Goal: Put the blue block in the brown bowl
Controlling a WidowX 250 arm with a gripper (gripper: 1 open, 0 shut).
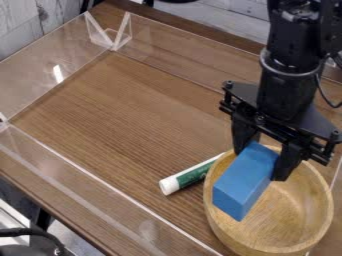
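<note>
A bright blue block (246, 180) hangs tilted between the black fingers of my gripper (263, 160), which is shut on its upper end. Its lower end reaches down over the left inner side of the brown bowl (297, 222), a large round wooden bowl at the lower right of the table. Whether the block's lowest corner touches the bowl's floor I cannot tell. The black arm rises straight up from the gripper to the top right.
A white tube with a green label (189, 176) lies on the wooden table just left of the bowl's rim. Clear plastic walls (54, 70) fence the table at the left and back, with a clear stand (110, 32) at the far left corner.
</note>
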